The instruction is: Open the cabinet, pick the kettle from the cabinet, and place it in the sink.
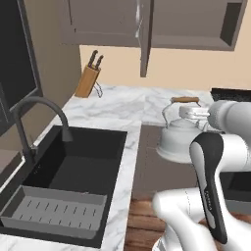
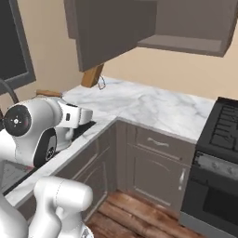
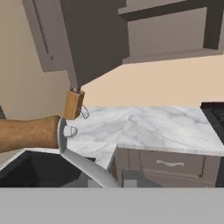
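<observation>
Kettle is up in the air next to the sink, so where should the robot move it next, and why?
Probably swing left, then lower. The kettle hangs from the shut gripper by its brown handle, over the gap right of the counter edge, not over the sink. The cabinet door is already open, so only placing remains.

Lighting: you have even, diffuse rendered light in all three views, moderately bright, with no single source to trace. Shadows: soft and faint; the sink [image 1: 73, 166] basin reads darkest, and the underside of the open cabinet [image 2: 111, 32] is dull rather than black. Glare: none on the marble surface [image 2: 153, 107]; the kettle [image 1: 179, 137] shows only a mild sheen. Sharpness: you get slightly soft, low-resolution edges throughout, uniform focus, no motion blur, no edge distortion.
</observation>
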### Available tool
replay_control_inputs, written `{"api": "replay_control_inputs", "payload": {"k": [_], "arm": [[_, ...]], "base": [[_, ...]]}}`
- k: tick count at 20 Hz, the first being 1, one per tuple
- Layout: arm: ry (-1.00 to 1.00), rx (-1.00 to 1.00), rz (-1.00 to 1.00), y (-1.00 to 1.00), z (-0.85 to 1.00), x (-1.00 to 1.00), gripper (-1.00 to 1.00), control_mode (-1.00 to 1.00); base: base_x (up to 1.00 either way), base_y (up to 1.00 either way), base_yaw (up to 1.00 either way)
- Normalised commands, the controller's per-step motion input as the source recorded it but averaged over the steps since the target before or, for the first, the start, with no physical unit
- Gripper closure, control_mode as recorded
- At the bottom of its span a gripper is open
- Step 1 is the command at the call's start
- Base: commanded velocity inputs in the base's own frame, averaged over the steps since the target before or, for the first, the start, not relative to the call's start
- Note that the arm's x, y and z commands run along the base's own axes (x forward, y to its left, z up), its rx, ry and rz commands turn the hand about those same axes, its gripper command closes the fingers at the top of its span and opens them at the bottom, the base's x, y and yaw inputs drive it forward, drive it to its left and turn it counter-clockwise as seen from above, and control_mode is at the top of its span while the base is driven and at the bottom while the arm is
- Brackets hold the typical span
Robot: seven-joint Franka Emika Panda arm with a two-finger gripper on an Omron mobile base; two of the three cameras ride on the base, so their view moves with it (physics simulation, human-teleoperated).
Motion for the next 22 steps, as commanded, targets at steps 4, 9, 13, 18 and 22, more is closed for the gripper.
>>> {"api": "replay_control_inputs", "payload": {"k": [4,9,13,18,22], "arm": [[0.0,0.0,0.0,0.0,0.0,0.0,1.0,1.0],[0.0,0.0,0.0,0.0,0.0,0.0,1.0,1.0],[0.0,0.0,0.0,0.0,0.0,0.0,1.0,1.0],[0.0,0.0,0.0,0.0,0.0,0.0,1.0,1.0],[0.0,0.0,0.0,0.0,0.0,0.0,1.0,1.0]], "base": [[-0.23,0.0,0.55],[-0.19,0.01,0.55],[-0.15,0.0,0.55],[-0.01,0.0,0.49],[0.1,0.0,0.39]]}}
